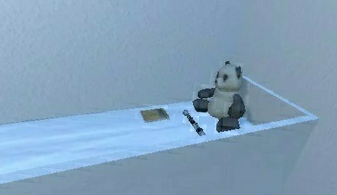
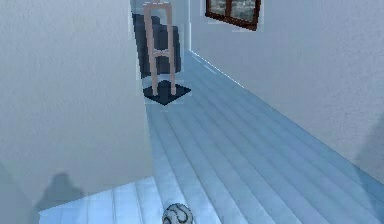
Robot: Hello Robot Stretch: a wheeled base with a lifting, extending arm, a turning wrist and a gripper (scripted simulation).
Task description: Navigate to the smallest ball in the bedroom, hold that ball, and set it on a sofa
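Observation:
A small ball (image 2: 178, 214) with a grey and white pattern lies on the blue plank floor (image 2: 240, 140) at the bottom edge of the arm side view, just left of the middle. Its lower part is cut off by the picture's edge.
Ahead in the forward view a white ledge (image 1: 123, 137) carries a panda plush toy (image 1: 223, 96), a small flat brown thing (image 1: 155, 115) and a thin dark stick (image 1: 194, 123). In the arm side view a tall pinkish frame (image 2: 163, 50) stands on a dark base far out, with a wood-framed window (image 2: 233, 10) on the wall beyond.

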